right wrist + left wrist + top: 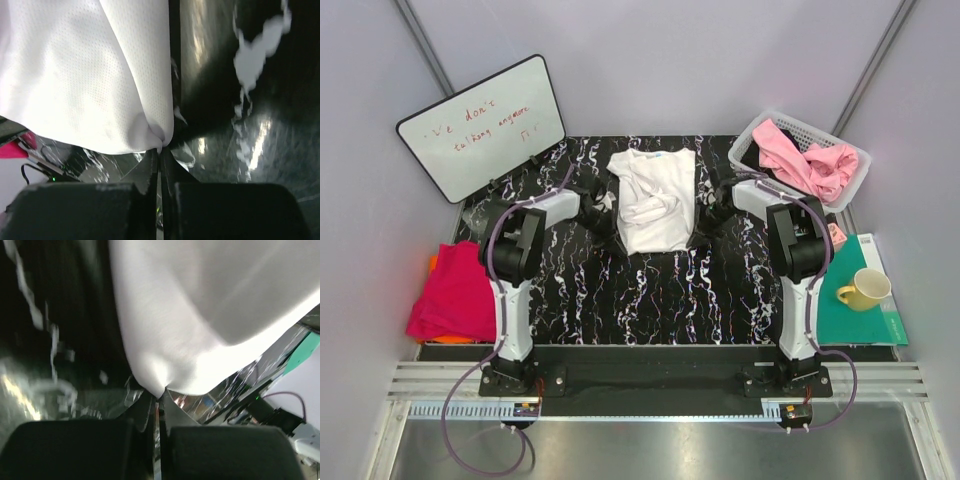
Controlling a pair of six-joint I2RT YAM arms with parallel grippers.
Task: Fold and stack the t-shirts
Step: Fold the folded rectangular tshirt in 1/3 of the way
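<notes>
Shirts lay in three places as we looked down from above. The white t-shirt [655,200] was spread, somewhat rumpled, on the black marbled desk [650,300] between the two arms, its collar end toward the far side. The left end effector [159,400] was pressed together on the shirt's left edge, and its wrist camera showed the white cloth drawn to a point right at the fingertips. The right end effector [160,152] was likewise clamped on the shirt's right edge, the finely dotted fabric bunching where the tips met. Neither showed any gap between its tips.

We saw a pink t-shirt [810,165] heaped in the white mesh basket [748,138] at the far right, with something dark beneath it that we could not make out. A magenta-red t-shirt [455,295] lay in a flat pile at the left, beside the marbled top, and an orange t-shirt [433,264] peeked out from under it. On the right a yellow mug [865,288] stood on the teal mat [865,322]. A whiteboard [485,125] with red writing leaned at the far left.
</notes>
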